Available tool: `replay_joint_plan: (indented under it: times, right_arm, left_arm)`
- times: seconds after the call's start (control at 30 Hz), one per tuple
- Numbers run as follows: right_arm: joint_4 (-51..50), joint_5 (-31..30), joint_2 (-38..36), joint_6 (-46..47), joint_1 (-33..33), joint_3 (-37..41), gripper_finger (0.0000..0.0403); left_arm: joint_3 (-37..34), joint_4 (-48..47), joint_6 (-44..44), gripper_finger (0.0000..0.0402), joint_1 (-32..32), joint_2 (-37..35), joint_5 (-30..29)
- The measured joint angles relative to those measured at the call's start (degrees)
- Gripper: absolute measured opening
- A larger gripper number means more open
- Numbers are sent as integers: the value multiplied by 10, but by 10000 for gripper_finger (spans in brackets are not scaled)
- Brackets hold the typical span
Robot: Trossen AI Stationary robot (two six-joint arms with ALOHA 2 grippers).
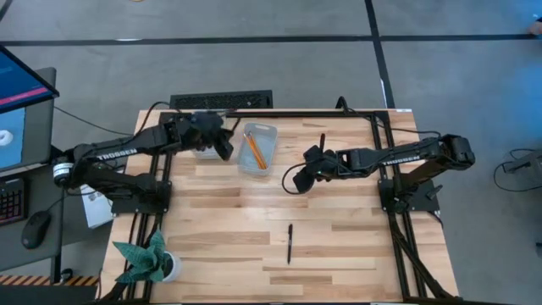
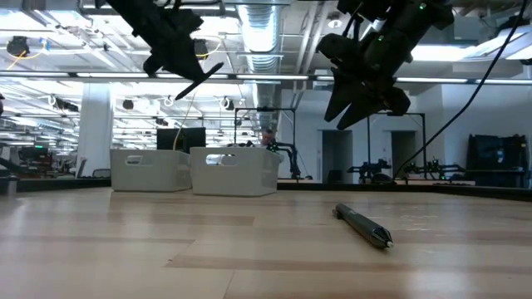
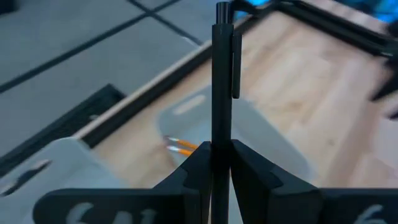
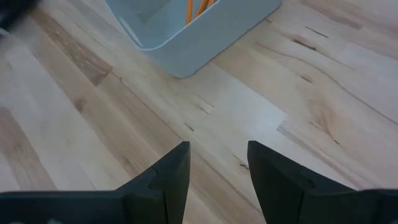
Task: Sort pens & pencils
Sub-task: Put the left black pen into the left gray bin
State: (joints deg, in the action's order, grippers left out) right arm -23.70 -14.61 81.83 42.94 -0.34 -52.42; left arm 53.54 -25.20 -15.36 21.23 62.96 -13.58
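Note:
My left gripper (image 1: 223,146) hangs over the two pale bins at the table's far side, shut on a black pen (image 3: 222,74) that shows as a slanting stick in the low view (image 2: 199,80). The right-hand bin (image 1: 257,148) holds orange pencils (image 1: 255,151), also seen in the left wrist view (image 3: 180,146) and the right wrist view (image 4: 198,7). My right gripper (image 1: 312,163) is open, hovering above bare wood (image 4: 217,165) right of that bin. A second pen (image 1: 289,243) lies flat on the table (image 2: 363,225). My left gripper pinches the pen's barrel (image 3: 221,146) between its two fingers (image 3: 193,165). The pen runs along the fingers, and its clip end (image 3: 236,62) sticks out past the fingertips. It is lifted clear and slants downward above the bins.
The left-hand bin (image 1: 201,152) is partly hidden under my left gripper; in the low view both bins (image 2: 150,170) (image 2: 235,170) stand side by side. A green paper plant (image 1: 148,258) sits at the near left corner. Open wood lies around the near pen.

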Motion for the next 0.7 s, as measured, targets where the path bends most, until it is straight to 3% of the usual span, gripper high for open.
replay_joint_plan:
  times: [0.4,0.7]
  right_arm:
    - [0,2,0,-51,-6,0,182]
    - [0,3,0,-66,-17,0,182]
  left_arm:
    - [0,-87,-29,45,130,0,-22]
    - [0,-99,-56,45,158,47,-18]
